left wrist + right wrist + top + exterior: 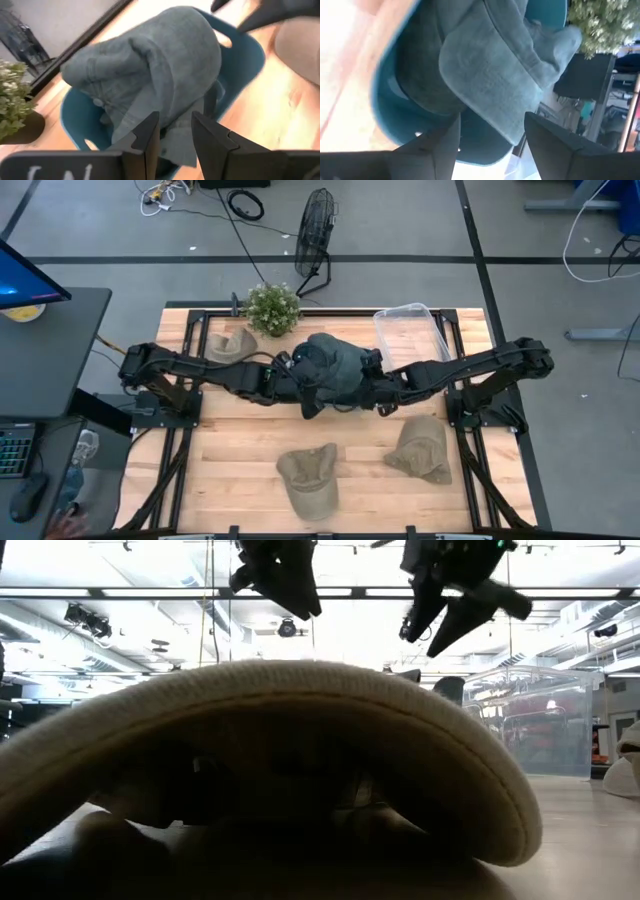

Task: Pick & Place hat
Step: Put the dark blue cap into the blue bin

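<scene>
Your high view shows both arms meeting at mid-worktop [240, 435] over the grey-blue hat [335, 365], yet hides what lies under it; your wrist views show the hat heaped in a teal bin [240, 65]. The left gripper [175, 132] stands with fingers apart just beside the hat's edge. The right gripper [492, 132] is spread wide, holding nothing. Two tan hats [308, 477] lie near the front edge, with bare wood between. The clear tub [407, 330] sits just behind.

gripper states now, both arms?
Left gripper: open, at the grey hat, gripping nothing.
Right gripper: open, at the same hat, gripping nothing.
</scene>
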`<action>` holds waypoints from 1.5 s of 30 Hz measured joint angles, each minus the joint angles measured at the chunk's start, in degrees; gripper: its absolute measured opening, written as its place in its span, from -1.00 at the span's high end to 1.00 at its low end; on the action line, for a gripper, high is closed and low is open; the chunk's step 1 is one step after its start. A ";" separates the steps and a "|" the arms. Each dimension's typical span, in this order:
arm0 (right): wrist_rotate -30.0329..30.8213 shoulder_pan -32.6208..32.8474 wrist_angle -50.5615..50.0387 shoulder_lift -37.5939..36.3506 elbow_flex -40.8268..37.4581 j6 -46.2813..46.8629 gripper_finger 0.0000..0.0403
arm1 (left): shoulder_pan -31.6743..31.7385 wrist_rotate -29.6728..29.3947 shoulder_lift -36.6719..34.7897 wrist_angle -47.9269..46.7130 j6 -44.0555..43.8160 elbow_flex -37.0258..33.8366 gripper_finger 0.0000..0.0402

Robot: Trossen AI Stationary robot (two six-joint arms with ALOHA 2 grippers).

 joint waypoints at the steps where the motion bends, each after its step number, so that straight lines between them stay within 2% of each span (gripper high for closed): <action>1: -0.05 -0.63 0.64 0.01 -1.02 -0.41 -0.12 | 0.04 -0.61 0.00 0.02 -0.59 0.00 0.42; 7: 0.14 -2.98 10.32 0.05 -8.63 -8.12 -0.09 | 0.26 -0.89 0.00 -0.17 -0.61 0.00 0.42; 11: 3.66 -3.52 19.61 0.05 -12.52 -13.92 -0.05 | 0.22 -0.88 0.00 -0.21 -0.59 0.00 0.42; 16: 4.46 -4.22 28.50 0.03 -15.65 -21.34 0.08 | 0.26 -0.89 0.00 -0.30 -0.59 0.00 0.42; 20: 4.60 -4.29 30.66 0.03 -16.19 -25.46 0.30 | 0.24 -0.88 0.00 -0.31 -0.55 0.02 0.42; 24: 5.09 -4.27 32.20 -0.02 -16.19 -26.47 0.66 | 0.26 -0.88 0.00 -0.73 -0.55 0.02 0.42; 26: 6.99 -4.25 33.41 -0.06 -16.19 -26.52 0.84 | 0.24 -0.88 0.00 -1.44 -0.55 0.02 0.42; 28: 9.48 -4.14 33.99 -0.08 -16.17 -27.73 0.94 | 0.24 -0.89 0.00 -1.59 -0.55 0.02 0.42; 34: 15.31 -1.03 34.95 -0.69 -16.28 -32.01 0.89 | 0.24 -0.90 0.00 -3.13 -0.57 0.04 0.42; 40: 17.45 3.53 37.30 -3.15 -16.30 -30.42 0.96 | 0.26 -0.90 0.00 -3.27 -0.59 0.04 0.42; 45: 25.59 6.90 39.04 -4.28 -16.30 -31.88 0.96 | 0.26 -0.90 0.00 -3.32 -0.61 0.04 0.42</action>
